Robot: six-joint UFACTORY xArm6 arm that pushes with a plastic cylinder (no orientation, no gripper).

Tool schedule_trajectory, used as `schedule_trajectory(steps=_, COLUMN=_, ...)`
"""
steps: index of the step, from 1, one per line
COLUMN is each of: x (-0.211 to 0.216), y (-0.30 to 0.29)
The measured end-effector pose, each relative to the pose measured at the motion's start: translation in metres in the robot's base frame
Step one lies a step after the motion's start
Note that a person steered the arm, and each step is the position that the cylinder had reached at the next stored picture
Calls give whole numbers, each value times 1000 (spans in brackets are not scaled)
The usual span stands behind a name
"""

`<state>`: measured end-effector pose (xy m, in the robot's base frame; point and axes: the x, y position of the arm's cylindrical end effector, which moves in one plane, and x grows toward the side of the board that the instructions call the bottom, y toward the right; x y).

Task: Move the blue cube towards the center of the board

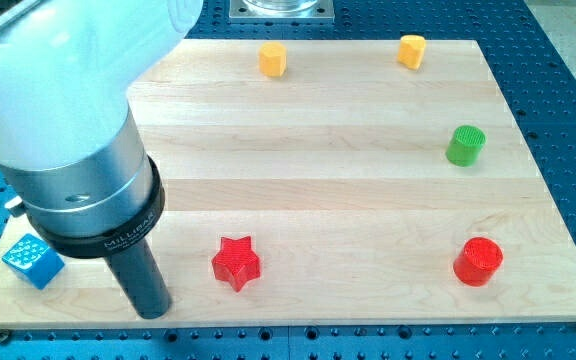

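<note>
The blue cube [32, 260] sits at the board's lower left corner, close to the left edge. My tip [155, 311] rests on the board near the bottom edge, to the right of the blue cube and left of the red star [236, 262]. There is a clear gap between the tip and the cube. The arm's large body hides the board's upper left part.
A wooden board [318, 150] lies on a blue perforated table. A yellow block [272, 59] and another yellow block [412, 50] sit near the top edge. A green cylinder [465, 145] is at the right, a red cylinder [479, 261] at the lower right.
</note>
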<state>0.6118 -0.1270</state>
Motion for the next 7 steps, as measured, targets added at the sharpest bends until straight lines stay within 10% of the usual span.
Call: schedule_trajectory(steps=7, x=0, y=-7)
